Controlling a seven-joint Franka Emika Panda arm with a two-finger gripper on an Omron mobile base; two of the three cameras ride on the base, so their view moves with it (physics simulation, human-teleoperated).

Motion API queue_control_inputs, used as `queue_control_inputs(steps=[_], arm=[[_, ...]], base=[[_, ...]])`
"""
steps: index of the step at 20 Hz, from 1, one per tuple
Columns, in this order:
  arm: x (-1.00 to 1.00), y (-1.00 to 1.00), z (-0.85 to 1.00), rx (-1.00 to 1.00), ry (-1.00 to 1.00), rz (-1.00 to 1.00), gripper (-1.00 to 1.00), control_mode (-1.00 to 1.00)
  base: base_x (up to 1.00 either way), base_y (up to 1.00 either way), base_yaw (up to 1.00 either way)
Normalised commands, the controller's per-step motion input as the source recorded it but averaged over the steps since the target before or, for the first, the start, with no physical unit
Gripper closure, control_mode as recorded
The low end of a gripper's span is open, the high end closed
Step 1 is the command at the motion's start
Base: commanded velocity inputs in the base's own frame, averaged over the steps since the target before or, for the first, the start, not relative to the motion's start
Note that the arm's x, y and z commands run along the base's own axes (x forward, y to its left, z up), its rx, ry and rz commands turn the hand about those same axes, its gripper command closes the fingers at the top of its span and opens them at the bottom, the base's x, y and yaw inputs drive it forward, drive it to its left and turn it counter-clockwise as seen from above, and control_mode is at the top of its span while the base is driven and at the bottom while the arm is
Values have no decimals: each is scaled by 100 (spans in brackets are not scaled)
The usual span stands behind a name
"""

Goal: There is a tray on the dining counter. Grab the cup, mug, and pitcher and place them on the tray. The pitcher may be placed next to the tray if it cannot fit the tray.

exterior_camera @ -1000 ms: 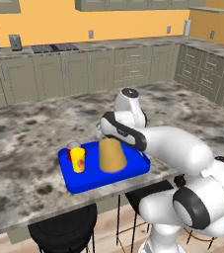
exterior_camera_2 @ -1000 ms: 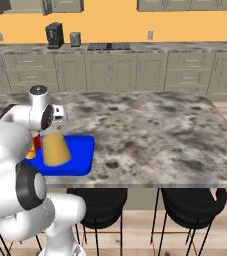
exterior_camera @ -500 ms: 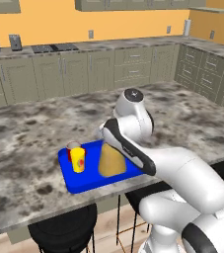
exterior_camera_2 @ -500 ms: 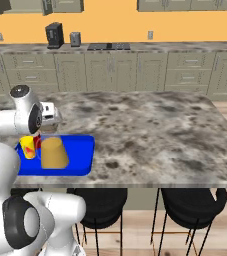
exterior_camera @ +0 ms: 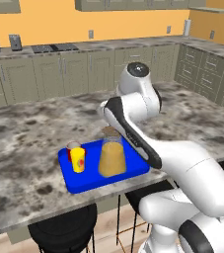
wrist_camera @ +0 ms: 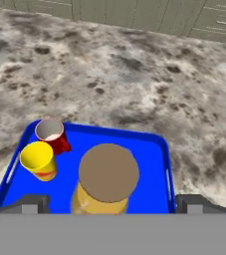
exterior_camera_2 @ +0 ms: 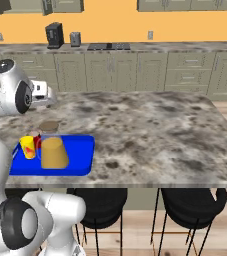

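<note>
the dining counter (exterior_camera_2: 155, 130) has a mottled grey-brown stone top; dark stools (exterior_camera_2: 192, 202) stand under its near overhang. behind it runs a long counter with beige drawers (exterior_camera_2: 135, 65), carrying a cooktop (exterior_camera_2: 109, 46) and a dark coffee machine (exterior_camera_2: 54, 35) against an orange wall. in the left base view the white arm crosses just behind and beside the pitcher, hiding the tray's far right corner.

the tray (wrist_camera: 152, 172), bright blue with a low rim, lies near the counter's front edge. on it stand the pitcher (wrist_camera: 108, 174), clear with orange-yellow liquid and a round brown lid, the yellow cup (wrist_camera: 38, 159) with a red-orange mark, and the red mug (wrist_camera: 52, 133), upright, just behind the cup.

the gripper (wrist_camera: 109, 201) hangs above the pitcher, fingers spread wide, holding nothing.
</note>
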Motion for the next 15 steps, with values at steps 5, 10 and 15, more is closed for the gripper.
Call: queue_control_inputs(steps=[5,10,15], arm=[[-95,-39,89,9,0,0,-100,-100],[-100,-31,46,17,-1,3,-100,-100],[-100,-10,-17,1,-12,1,-100,-100]], base=[[0,0,0],[0,0,0],[0,0,0]])
